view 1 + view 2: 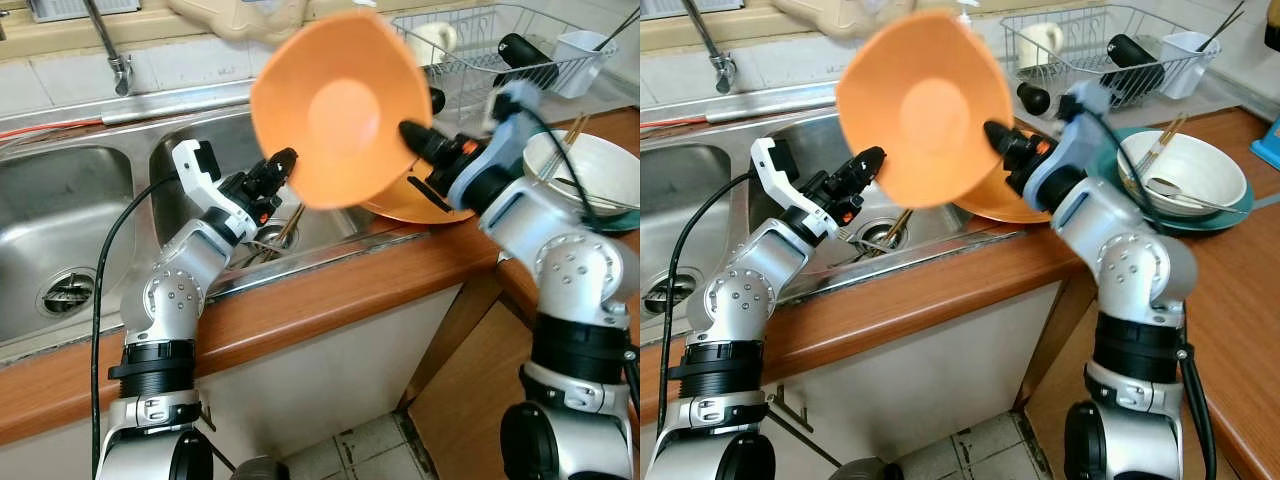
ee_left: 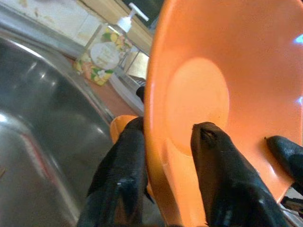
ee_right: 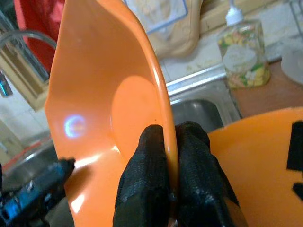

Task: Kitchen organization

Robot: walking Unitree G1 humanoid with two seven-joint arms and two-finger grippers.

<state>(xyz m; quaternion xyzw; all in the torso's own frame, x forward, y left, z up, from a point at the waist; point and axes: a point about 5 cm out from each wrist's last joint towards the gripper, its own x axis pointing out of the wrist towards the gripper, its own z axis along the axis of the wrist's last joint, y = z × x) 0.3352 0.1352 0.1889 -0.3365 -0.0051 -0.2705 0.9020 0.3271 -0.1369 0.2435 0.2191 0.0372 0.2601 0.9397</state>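
An orange bowl (image 1: 340, 110) is held up on edge above the right sink basin (image 1: 200, 160), its hollow turned toward the head camera. The right gripper (image 3: 169, 165) is pinched tight on the bowl's rim, one finger on each side. The left gripper (image 2: 165, 179) straddles the opposite rim, one finger inside and one outside; the fingers are partly apart, and whether they actually clamp it cannot be told. A second orange dish (image 1: 1005, 205) is seen lying on the counter edge just behind the held bowl. On the wooden counter (image 1: 330, 290) to the right, a white bowl (image 1: 1185, 165) sits on a teal plate (image 1: 1200, 218), with chopsticks (image 1: 1162, 142) and a spoon (image 1: 1175, 190) inside it. A wire dish rack (image 1: 500, 50) behind holds a white mug (image 1: 435, 40), a black item and a white cutlery cup (image 1: 580, 55). A soap bottle (image 3: 241, 52) stands by the sink. Utensils lie near the basin drain (image 1: 875, 235).
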